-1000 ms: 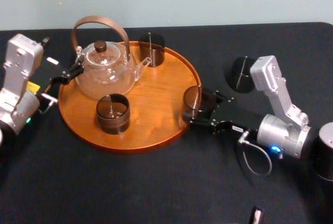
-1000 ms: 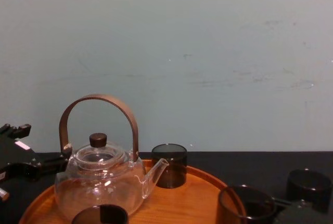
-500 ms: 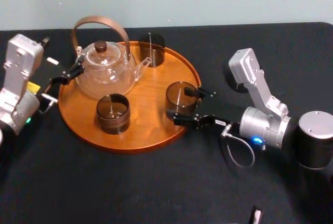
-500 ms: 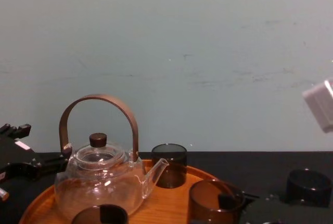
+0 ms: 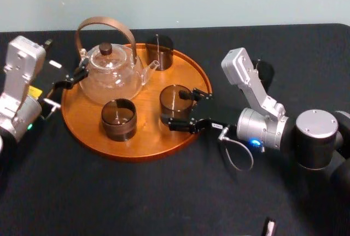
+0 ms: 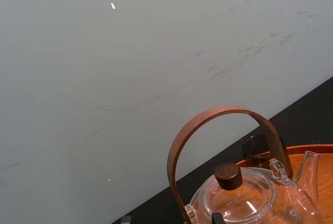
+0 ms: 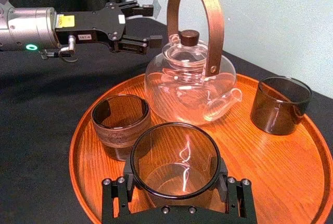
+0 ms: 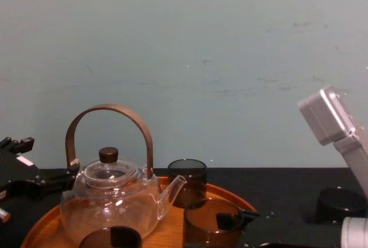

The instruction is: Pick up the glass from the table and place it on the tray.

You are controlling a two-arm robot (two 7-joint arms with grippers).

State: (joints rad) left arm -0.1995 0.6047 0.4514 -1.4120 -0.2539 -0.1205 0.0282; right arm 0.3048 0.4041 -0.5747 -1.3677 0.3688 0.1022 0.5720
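Note:
My right gripper [image 5: 178, 110] is shut on the glass [image 5: 174, 103], a clear brown-tinted tumbler held upright over the right half of the round wooden tray [image 5: 151, 133]. In the right wrist view the glass [image 7: 175, 164] sits between my two black fingers [image 7: 112, 192], low over the tray [image 7: 291, 167]; I cannot tell whether its base touches the wood. In the chest view the glass [image 8: 208, 222] stands in front of the teapot's spout. My left gripper [image 5: 73, 76] is parked open at the tray's left edge beside the teapot. The black table [image 5: 136, 192] lies all around.
On the tray stand a glass teapot [image 5: 109, 74] with a brown hoop handle, a dark glass [image 5: 118, 119] at the front and another [image 5: 159, 51] at the back rim. A further dark glass [image 8: 340, 203] stands on the table behind my right arm.
My right gripper has carried the glass leftward, from above the tray's right rim to well inside the tray. The left arm, teapot and other glasses have not moved.

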